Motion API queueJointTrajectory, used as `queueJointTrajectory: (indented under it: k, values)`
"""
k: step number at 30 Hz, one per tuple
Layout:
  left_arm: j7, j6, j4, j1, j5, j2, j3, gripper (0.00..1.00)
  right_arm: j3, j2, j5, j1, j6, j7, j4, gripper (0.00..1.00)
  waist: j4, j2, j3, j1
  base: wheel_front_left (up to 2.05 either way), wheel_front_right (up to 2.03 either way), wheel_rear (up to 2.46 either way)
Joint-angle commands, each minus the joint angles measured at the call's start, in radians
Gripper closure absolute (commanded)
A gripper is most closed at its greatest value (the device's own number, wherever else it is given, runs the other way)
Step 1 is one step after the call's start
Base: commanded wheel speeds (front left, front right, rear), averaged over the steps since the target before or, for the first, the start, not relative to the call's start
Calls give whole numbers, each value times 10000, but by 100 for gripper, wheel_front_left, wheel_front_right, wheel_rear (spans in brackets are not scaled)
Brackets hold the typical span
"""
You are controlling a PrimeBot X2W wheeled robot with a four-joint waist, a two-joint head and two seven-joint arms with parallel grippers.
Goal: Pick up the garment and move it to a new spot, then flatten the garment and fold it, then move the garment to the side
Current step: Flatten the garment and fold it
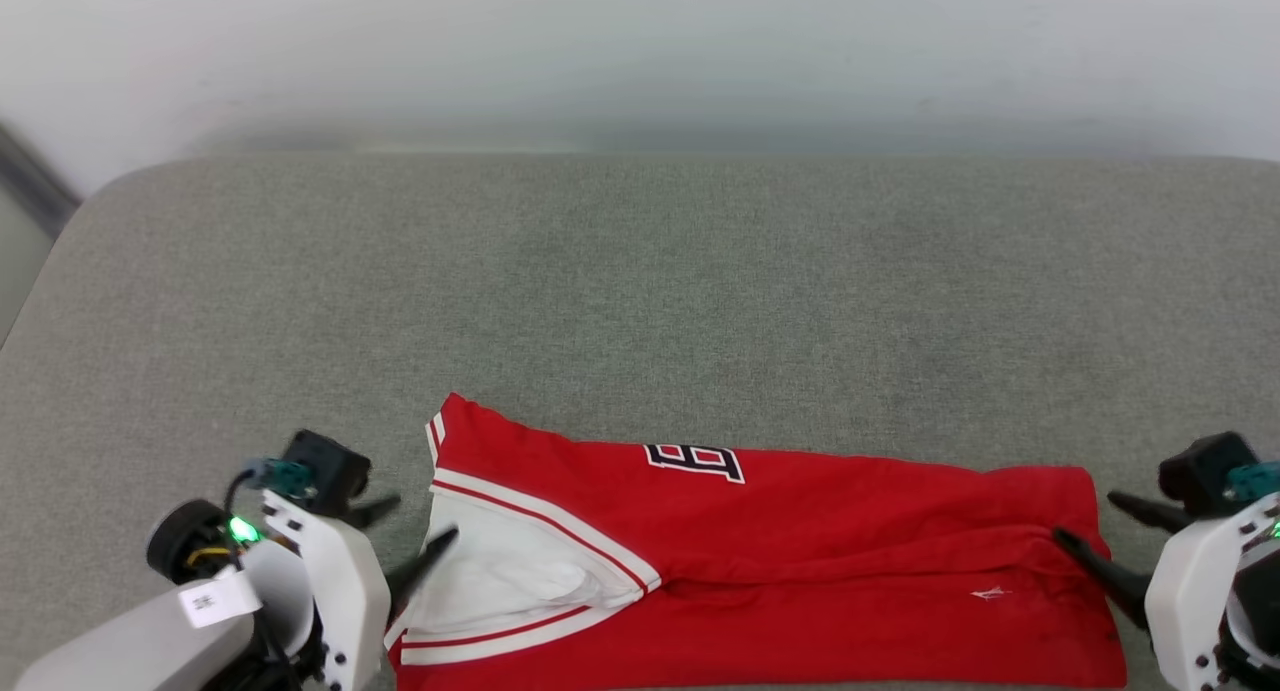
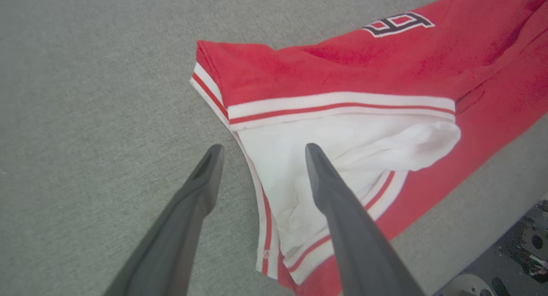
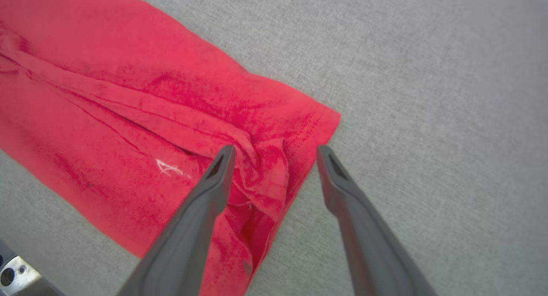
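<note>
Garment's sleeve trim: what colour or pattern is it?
The garment has white trim with a thin red stripe; clearest in the left wrist view.

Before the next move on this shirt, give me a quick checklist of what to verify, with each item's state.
1. Left gripper open: ok, jaws spread across the white sleeve edge.
2. Right gripper open: ok, jaws spread over the red end of the shirt.
3. Shirt not gripped: ok, it lies on the grey surface.
4. Shirt folded lengthwise: ok, it forms a long strip.
5. Fabric smooth: not ok, creases bunch at the right gripper.
6. Room beyond the shirt: ok, bare surface.
</note>
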Motion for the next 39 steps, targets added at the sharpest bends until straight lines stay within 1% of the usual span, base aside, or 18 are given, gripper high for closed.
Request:
queueJointTrajectory:
  k: [1,5,7,9,12,14,16,20,21,24,27,30,34,37,39]
  values:
    - [-705,371,8,151,198,-24,274,0,-263,-109,-90,156,-7,-198,-328,0,-22,-1,-128,1,0,0,0]
    - [-2322,1242,12,443,547,-107,787,0,-1108,-286,-135,367,-7,-399,-990,0,-55,-1,-247,1,0,0,0]
    - [-2985,1654,22,582,655,-167,1051,0,-1665,-153,-117,483,-7,-479,-1191,0,-59,-1,-263,1,0,0,0]
    - [-3365,2061,34,791,784,-291,1330,0,-2249,53,-158,637,-7,-525,-1210,0,-68,-1,-252,1,0,0,0]
    - [-3588,2679,-11,1106,1178,-581,1881,0,-3187,528,-132,862,-7,-520,-943,0,-27,-1,-214,1,0,0,0]
    - [-3629,3004,-208,1324,1614,-890,2481,0,-3716,886,23,1067,-6,-393,-733,0,33,-1,-171,1,0,0,0]
    - [-3635,3179,-388,1762,2205,-1205,3057,0,-4148,1131,161,1244,-7,-237,-511,0,94,-1,-127,1,0,0,0]
    - [-3640,3526,-650,2600,3452,-1795,4372,0,-4507,1470,409,1437,-7,211,-45,0,141,-1,-26,1,0,0,0]
    - [-3640,3526,-650,2600,3452,-1795,4372,0,-4507,1470,409,1437,-7,211,-45,0,141,-1,-26,1,0,0,0]
    - [-3632,3590,-804,3277,4229,-2327,5374,0,-4550,1684,524,1554,-6,502,376,0,207,-1,35,1,0,0,0]
    - [-3633,3521,-962,3791,4956,-2903,6411,0,-4507,1884,807,1661,-6,693,664,0,294,-1,96,1,0,0,0]
    - [-3632,3302,-1060,4322,5708,-3474,7300,0,-4388,2064,1130,1816,-6,902,878,0,362,-1,147,1,0,0,0]
    - [-3633,2883,-1132,4840,6649,-4214,8318,0,-4116,2272,1596,1919,-6,1340,1026,0,400,-1,225,1,0,0,0]
    - [-3633,2579,-1210,5220,7277,-4728,8953,0,-3878,2600,2320,2099,-4,1806,1050,0,430,-1,241,1,0,0,0]
    - [-3634,2402,-1213,5419,7616,-5060,9337,0,-3644,2704,2743,2195,-4,2196,956,0,444,-1,255,1,0,0,0]
